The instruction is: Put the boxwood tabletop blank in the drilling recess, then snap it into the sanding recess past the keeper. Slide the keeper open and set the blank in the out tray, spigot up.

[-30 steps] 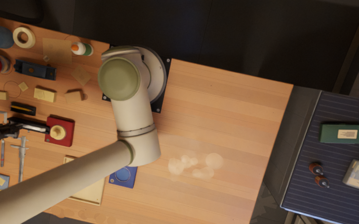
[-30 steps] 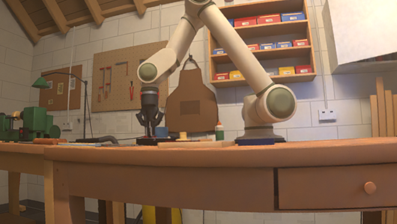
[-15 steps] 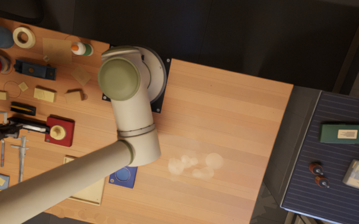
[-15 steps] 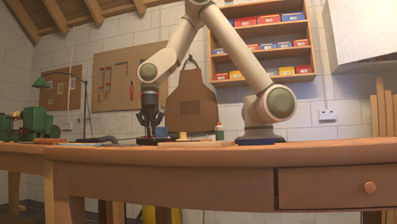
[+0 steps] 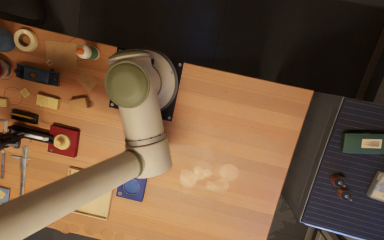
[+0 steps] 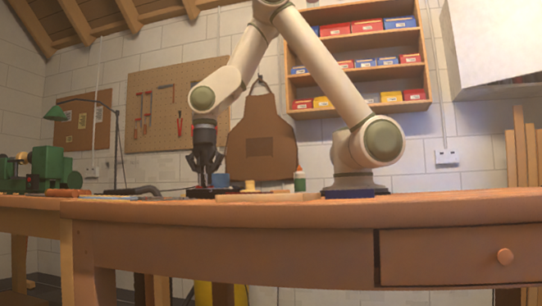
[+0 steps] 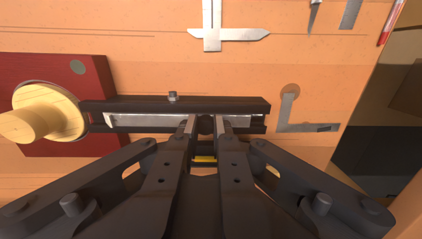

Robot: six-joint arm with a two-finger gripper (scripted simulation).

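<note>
My gripper [image 7: 203, 126] reaches down at the far left of the bench, closed on the dark knob of the keeper [image 7: 174, 115], a black rail with a steel slide bar that runs out from the red sanding block [image 5: 64, 140]. The pale boxwood blank [image 7: 38, 114] sits in the round recess of that red block, spigot up. The steel bar's tip ends beside the blank's rim. The blue drilling block [image 5: 132, 188] lies empty near the arm's elbow. A pale out tray [image 5: 96, 205] lies partly under the forearm.
Behind the work lie a tape roll [image 5: 25, 40], a glue bottle [image 5: 87, 52], a blue clamp [image 5: 37, 74] and small wood blocks. Calipers [image 5: 23, 165], a square and rulers lie near the bench's left edge. A side table [image 5: 353, 169] stands off to the right.
</note>
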